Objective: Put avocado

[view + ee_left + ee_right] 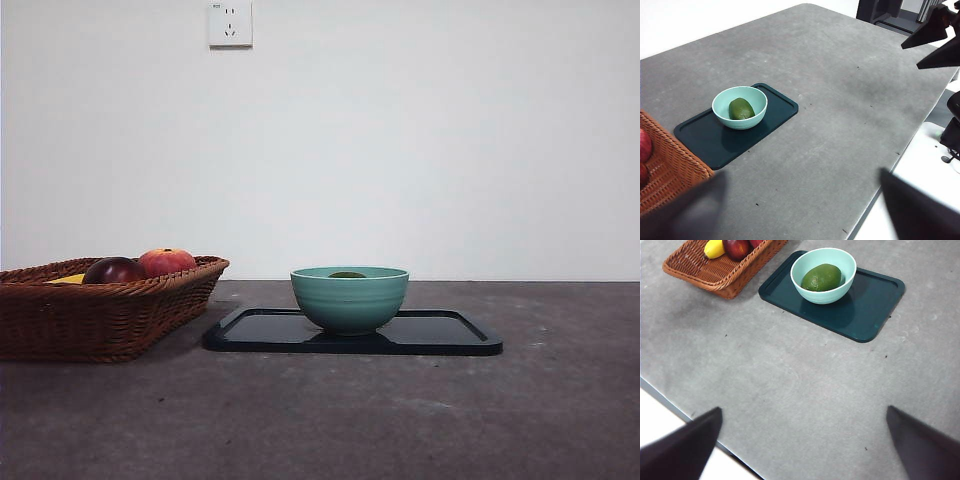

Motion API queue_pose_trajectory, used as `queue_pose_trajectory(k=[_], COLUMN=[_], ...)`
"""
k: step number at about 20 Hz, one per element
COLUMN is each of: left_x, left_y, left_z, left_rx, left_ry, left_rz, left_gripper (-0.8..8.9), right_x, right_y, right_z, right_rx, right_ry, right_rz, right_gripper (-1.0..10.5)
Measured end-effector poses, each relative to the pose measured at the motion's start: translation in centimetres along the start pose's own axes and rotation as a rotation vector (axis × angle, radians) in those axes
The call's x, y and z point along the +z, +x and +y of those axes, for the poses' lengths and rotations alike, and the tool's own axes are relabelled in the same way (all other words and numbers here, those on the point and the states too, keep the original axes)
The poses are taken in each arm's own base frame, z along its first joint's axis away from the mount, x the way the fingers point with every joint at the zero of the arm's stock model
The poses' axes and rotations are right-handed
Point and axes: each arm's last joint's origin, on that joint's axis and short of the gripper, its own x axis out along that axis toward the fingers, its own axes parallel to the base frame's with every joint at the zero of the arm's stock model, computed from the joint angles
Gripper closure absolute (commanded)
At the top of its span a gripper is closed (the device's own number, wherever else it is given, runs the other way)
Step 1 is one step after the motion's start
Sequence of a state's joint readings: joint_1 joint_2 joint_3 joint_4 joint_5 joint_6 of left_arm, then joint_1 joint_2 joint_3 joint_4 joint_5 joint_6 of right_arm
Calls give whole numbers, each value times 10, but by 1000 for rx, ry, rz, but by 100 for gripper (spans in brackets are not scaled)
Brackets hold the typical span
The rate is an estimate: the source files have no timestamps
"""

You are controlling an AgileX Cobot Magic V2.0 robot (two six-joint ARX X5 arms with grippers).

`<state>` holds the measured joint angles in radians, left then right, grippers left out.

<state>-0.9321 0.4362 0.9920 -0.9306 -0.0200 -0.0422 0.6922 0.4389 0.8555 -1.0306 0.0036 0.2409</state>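
The avocado [822, 277] lies inside the bowl [810, 290], and the bowl stands on the tray [870, 315], just beside the basket [715, 275] with its other fruit. From the front only a dark sliver of it shows over the bowl's rim.

Both of my grippers hang well back from it, over bare table [790, 390] near its edge. My right gripper [802, 440] has its jaws spread wide with nothing between them; my left gripper [800, 207] is the same, spread and empty. The avocado lies ahead of both and apart from both, nothing in the way.

Its long axis runs roughly across my right wrist's line of sight, tilted a little, so from that side my fingers would close along its length. From my left wrist it looks more end-on and smaller, which suggests the right arm is nearer.

Judging by how it lies, the avocado may already be in place. If I must lift it, the bowl wall leaves little room for my fingers.
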Motion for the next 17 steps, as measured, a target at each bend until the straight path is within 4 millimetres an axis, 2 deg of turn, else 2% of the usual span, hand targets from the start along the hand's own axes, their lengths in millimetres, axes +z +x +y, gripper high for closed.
queue_pose_trajectory(k=[1,2,14,17], left_x=[0,0,0,0], left_y=[0,0,0,0], left_z=[0,0,0,8], left_rx=[0,0,5,156], left_ry=[0,0,-3,-62], left_rz=[0,0,0,-4], left_gripper=[816,799,794,794], right_x=[0,0,0,0], right_y=[0,0,0,0], right_z=[0,0,0,0], right_rx=[0,2,4,4], right_ry=[0,0,0,0], right_rz=[0,0,-2,-2], right_gripper=[961,921,923,923])
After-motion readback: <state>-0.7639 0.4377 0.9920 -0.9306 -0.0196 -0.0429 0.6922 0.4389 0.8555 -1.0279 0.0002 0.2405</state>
